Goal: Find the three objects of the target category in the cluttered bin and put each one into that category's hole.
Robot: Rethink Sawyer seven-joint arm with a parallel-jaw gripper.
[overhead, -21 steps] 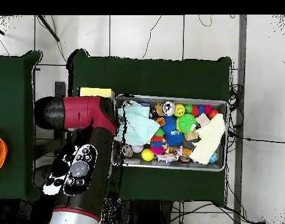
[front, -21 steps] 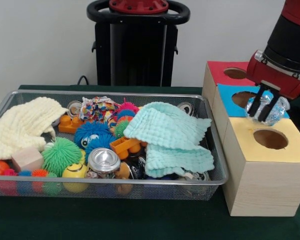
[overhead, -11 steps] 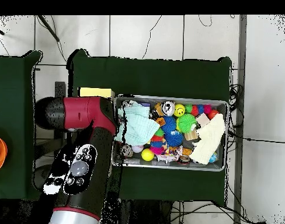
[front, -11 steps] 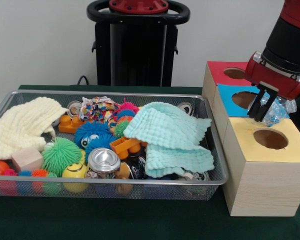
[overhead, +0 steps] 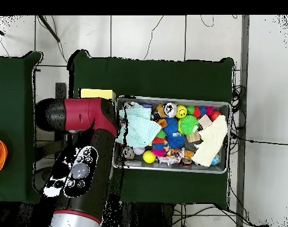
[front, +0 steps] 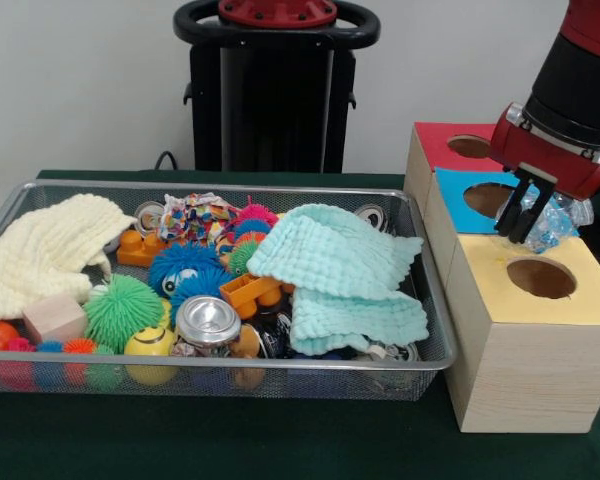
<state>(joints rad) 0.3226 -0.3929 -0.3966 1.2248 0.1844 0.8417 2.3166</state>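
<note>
Bin (front: 435, 330) of wire mesh on green table (front: 230, 440), packed with clutter. Box (front: 520, 340) of pale wood just right of bin, touching or nearly so, with three holes in a row: red-topped hole (front: 470, 146) farthest back, blue-topped hole (front: 488, 197) in the middle, yellow-topped hole (front: 541, 278) nearest the front. Arm (overhead: 81, 148) covering most of box in overhead view, only the yellow corner (overhead: 97, 93) showing.

Inside bin, largest first: cream cloth (front: 40, 250) draped over the left end; mint cloth (front: 335, 270) folded over the right half; green spiky ball (front: 123, 310) front left; blue fuzzy ball (front: 183, 270) behind it, toward the middle of bin; can (front: 207, 322) lying with its silver end forward, just right of green ball; orange brick (front: 252, 293) between can and mint cloth; yellow ball (front: 150, 345) at the front wall; wood block (front: 53, 318) left of green ball; patterned rag (front: 195, 215) at the back wall.

Gripper (front: 526, 215) above box, over the seam between blue and yellow tops, fingers (front: 514, 210) pointing down and closed around crumpled clear plastic (front: 552, 225). Plastic bulging out to the right of fingers, held clear of box top, behind and above the yellow-topped hole, not inside any hole.
</note>
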